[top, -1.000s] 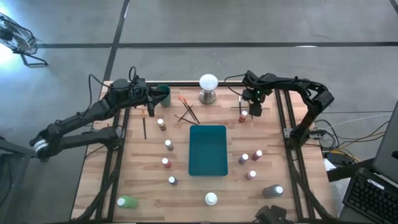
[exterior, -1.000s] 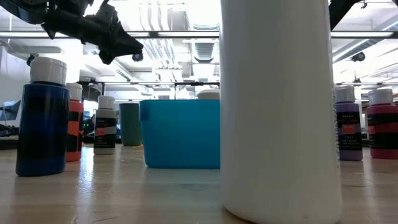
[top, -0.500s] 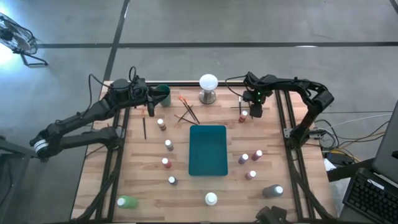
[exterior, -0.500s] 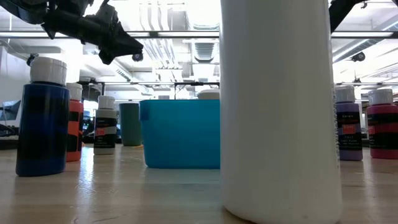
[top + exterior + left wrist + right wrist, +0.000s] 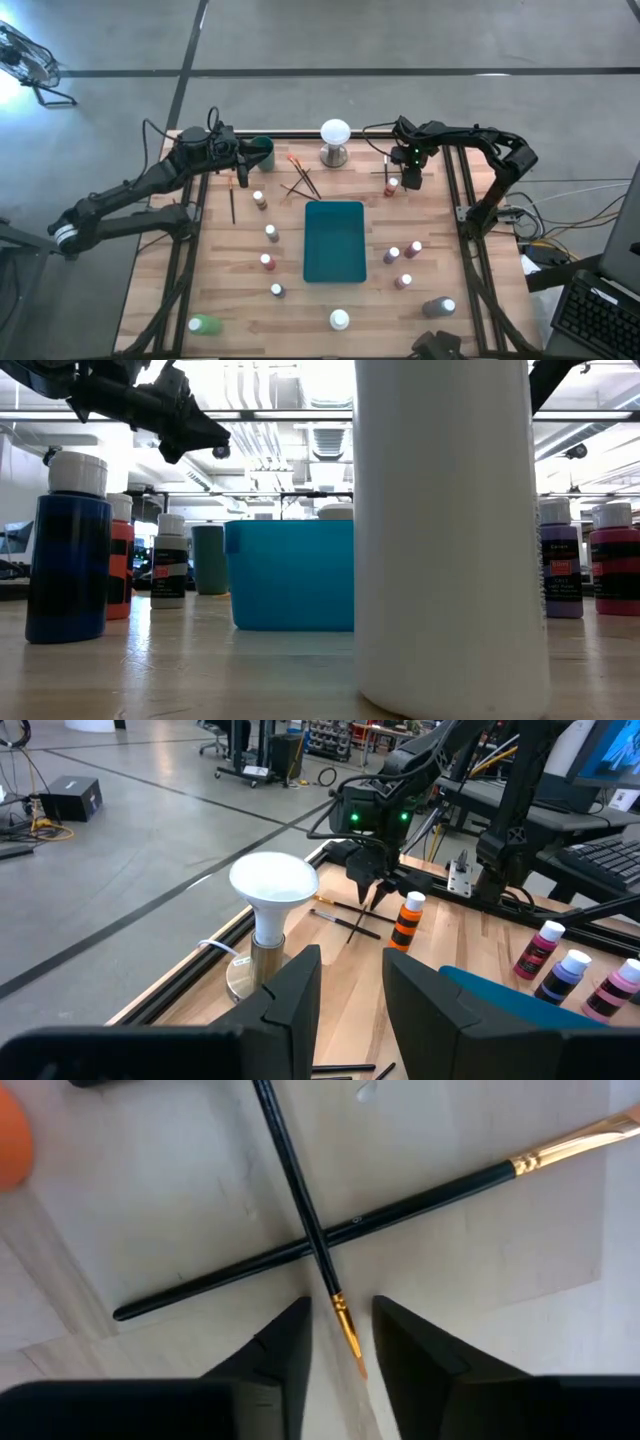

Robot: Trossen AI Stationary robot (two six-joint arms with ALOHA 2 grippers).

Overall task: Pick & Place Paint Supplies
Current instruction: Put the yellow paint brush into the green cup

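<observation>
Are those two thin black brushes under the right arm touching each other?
Touching. The right wrist view shows one black brush lying across the other brush, crossed on the wood just ahead of the right gripper.

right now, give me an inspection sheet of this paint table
surface: wooden slat table, teal tray lies flat mid-table
job's things: small white-capped paint bottles stand either side of the tray; crossed brushes lie below the right arm; more brushes near the tray's far end
clutter: white bulb on metal base, green cup
grippers: right gripper directly over the crossed brushes, fingers apart around a brush tip; left gripper beside the green cup, holding nothing visible
cables: black cables along the table's right side
surroundings: grey floor, keyboard at right
</observation>
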